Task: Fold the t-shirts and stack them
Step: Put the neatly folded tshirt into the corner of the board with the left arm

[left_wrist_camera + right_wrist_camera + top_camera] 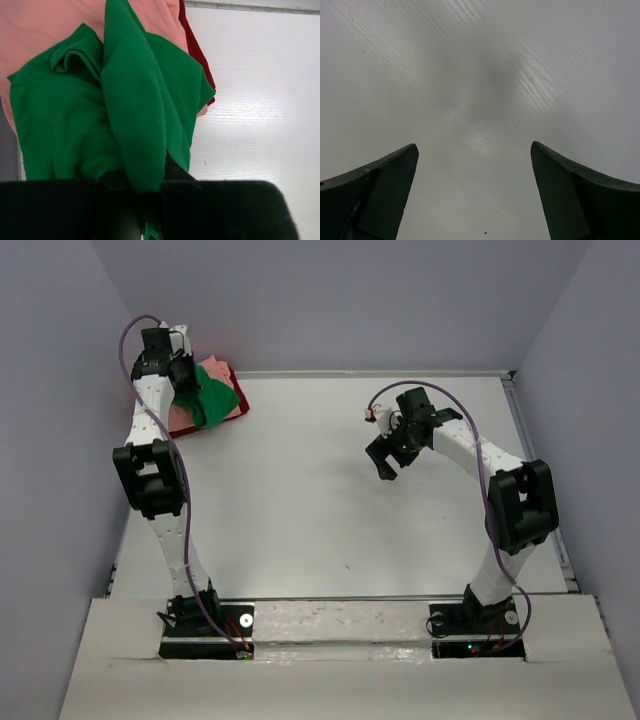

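Note:
The t-shirts lie in a pile at the table's far left corner. The bright green t-shirt (207, 402) (125, 100) is bunched on top of the salmon pink one (180, 420) (40, 30). The dark red one (234, 392) (198, 56) shows only as an edge underneath. My left gripper (186, 376) (150, 200) is over the pile, shut on a fold of the green cloth that runs down between its fingers. Out over the bare table, right of centre, my right gripper (388, 462) (473, 145) hangs open with nothing between its fingers.
The white table (320, 520) is closed in by grey walls at the back and on both sides. The pile sits tight against the left wall and the back edge. A raised rim (540, 470) runs along the table's right side.

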